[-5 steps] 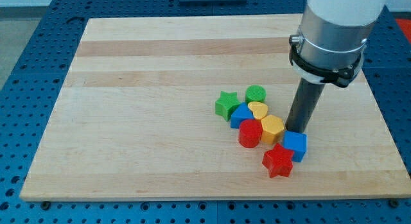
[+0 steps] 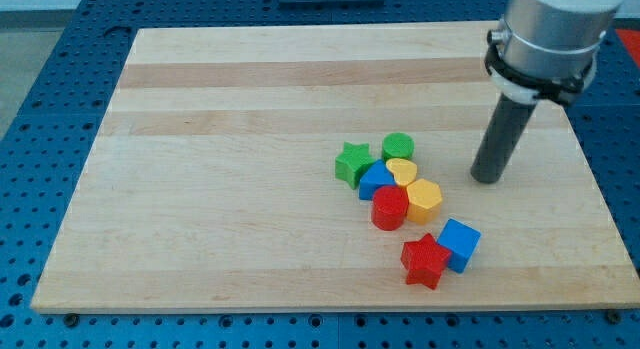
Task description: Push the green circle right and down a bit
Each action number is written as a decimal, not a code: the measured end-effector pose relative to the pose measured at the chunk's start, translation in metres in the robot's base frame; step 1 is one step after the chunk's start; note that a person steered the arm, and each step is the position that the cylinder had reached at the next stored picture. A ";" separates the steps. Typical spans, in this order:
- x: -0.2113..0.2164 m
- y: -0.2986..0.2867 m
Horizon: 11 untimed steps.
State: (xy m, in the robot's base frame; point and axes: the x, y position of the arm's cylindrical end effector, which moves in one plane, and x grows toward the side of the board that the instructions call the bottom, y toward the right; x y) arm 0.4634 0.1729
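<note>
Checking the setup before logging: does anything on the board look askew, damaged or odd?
Nothing stands out. The wooden board looks undamaged; the blocks lie flat, two of them apart from the main cluster, the green circle block at its top, and my tip stands apart at its right.

Bench [image 2: 250, 109]: pale wood, smooth, matt, visible grain bands. Green circle [image 2: 398, 146], red star [image 2: 423, 260], blue cube [image 2: 460, 242]: plastic look, slight sheen. Rod above my tip [image 2: 486, 178]: dark, matt. Arm housing [image 2: 555, 19]: smooth grey, satin.
</note>
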 end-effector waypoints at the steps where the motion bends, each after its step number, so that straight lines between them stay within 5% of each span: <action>1: -0.042 0.004; 3: -0.073 -0.059; 5: -0.056 -0.165; 11: 0.019 -0.071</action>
